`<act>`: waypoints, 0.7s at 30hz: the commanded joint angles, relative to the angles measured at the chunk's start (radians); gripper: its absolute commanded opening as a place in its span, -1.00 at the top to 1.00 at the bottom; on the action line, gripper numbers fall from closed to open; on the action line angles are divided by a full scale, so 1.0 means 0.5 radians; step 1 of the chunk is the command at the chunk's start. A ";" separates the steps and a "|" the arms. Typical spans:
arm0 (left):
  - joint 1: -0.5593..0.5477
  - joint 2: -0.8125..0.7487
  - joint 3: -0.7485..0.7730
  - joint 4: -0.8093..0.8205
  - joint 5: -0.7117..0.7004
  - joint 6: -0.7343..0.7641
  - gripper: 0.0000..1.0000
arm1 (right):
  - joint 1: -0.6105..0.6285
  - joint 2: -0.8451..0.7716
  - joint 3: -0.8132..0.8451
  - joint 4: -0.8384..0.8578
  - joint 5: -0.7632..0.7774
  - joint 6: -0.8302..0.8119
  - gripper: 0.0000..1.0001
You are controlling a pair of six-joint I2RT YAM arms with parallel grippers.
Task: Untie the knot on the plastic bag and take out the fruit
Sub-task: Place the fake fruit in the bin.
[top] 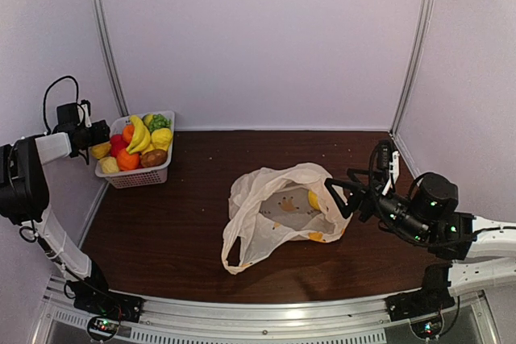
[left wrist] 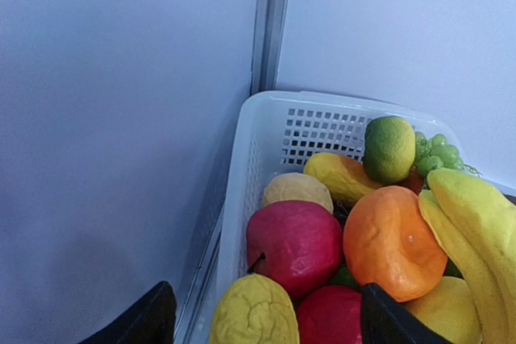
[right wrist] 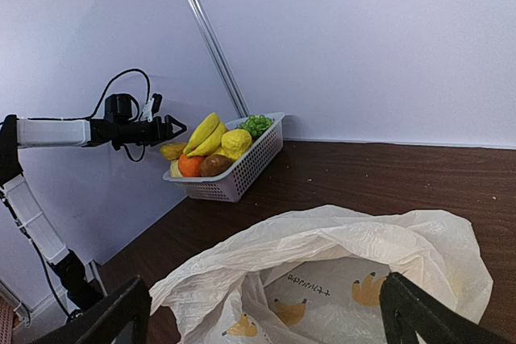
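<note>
The cream plastic bag (top: 278,211) lies crumpled mid-table with its mouth open and a handle loop (top: 234,251) loose; the knot is not in view. A yellow fruit (top: 314,199) shows inside the bag. My right gripper (top: 339,195) is open at the bag's right side, its fingers either side of the bag's mouth (right wrist: 339,239) in the right wrist view. My left gripper (top: 101,138) hangs open over the left end of the white basket (top: 133,176). A lumpy yellow fruit (left wrist: 251,312) lies between its fingers (left wrist: 149,320), touching neither.
The basket (left wrist: 266,130) stands in the back left corner against the walls, full of fruit: bananas (left wrist: 476,223), an orange piece (left wrist: 391,243), red pieces (left wrist: 294,243), green grapes (left wrist: 435,155). A metal frame post (top: 109,46) rises behind it.
</note>
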 commanded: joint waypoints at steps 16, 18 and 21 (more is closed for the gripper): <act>-0.007 -0.662 -0.087 -0.024 0.183 -0.195 -0.59 | -0.013 0.022 0.137 -0.418 0.298 0.112 -1.00; -0.039 -0.779 -0.124 -0.115 0.218 -0.197 -0.60 | -0.015 0.024 0.184 -0.638 0.439 0.183 -1.00; -0.149 -0.943 -0.184 -0.259 0.233 -0.155 -0.59 | -0.063 0.055 0.248 -0.965 0.588 0.294 -1.00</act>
